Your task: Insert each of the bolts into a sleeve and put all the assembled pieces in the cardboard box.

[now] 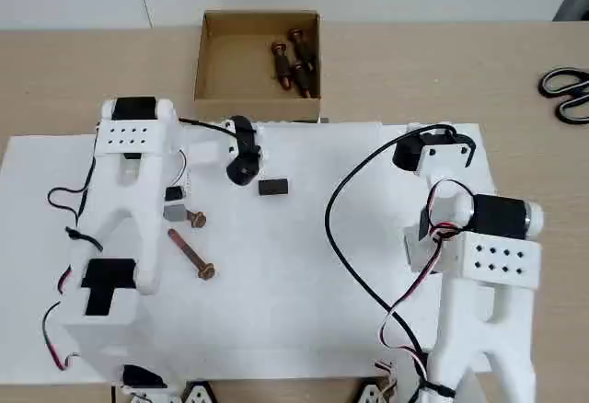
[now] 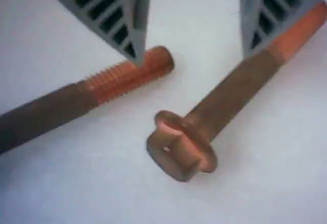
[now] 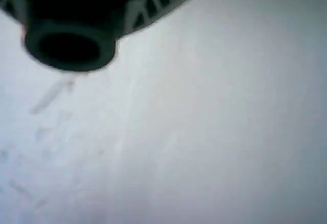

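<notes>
My left hand (image 2: 191, 52) is open, straddling two bolts: the first bolt (image 2: 102, 88) lies under one finger, the second bolt (image 2: 225, 98) under the other. Closing here, I'd likely pinch both or skid one away.

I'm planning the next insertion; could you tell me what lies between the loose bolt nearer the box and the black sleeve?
Only bare white sheet: in the high view nothing sits between that bolt and the sleeve.

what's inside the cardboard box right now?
The cardboard box holds copper-brown bolt pieces bunched near its right wall, two or three; overlap hides the exact count. Its near wall covers a strip of floor.
</notes>
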Robot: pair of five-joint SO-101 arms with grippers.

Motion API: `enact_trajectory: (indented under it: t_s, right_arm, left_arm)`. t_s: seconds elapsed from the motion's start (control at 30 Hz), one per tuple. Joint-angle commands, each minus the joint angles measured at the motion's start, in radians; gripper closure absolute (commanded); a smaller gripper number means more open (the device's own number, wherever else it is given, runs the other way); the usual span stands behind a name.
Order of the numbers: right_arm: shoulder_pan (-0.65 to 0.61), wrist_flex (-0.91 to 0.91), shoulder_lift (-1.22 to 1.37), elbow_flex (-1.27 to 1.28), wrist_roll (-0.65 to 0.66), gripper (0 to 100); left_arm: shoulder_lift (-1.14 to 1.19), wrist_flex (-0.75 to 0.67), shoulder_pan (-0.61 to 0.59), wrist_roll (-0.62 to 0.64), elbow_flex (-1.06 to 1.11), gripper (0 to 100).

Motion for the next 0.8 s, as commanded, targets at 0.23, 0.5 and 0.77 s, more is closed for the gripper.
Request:
enact_trajectory:
  t_s: [0.23, 0.5, 0.77]
  right_arm:
    - [0.004, -0.013, -0.025, -0.003, 0.008, 99.5]
    - [0.004, -0.013, -0.025, -0.003, 0.006, 99.5]
    - [0.004, -0.013, -0.025, -0.003, 0.006, 99.5]
  left_arm:
    - [0.051, 0.023, 0.008, -0.106, -0.038, 88]
    - [0.12, -0.069, 0.006, -0.114, -0.039, 88]
    - [0.206, -0.153, 0.005, -0.112, -0.039, 88]
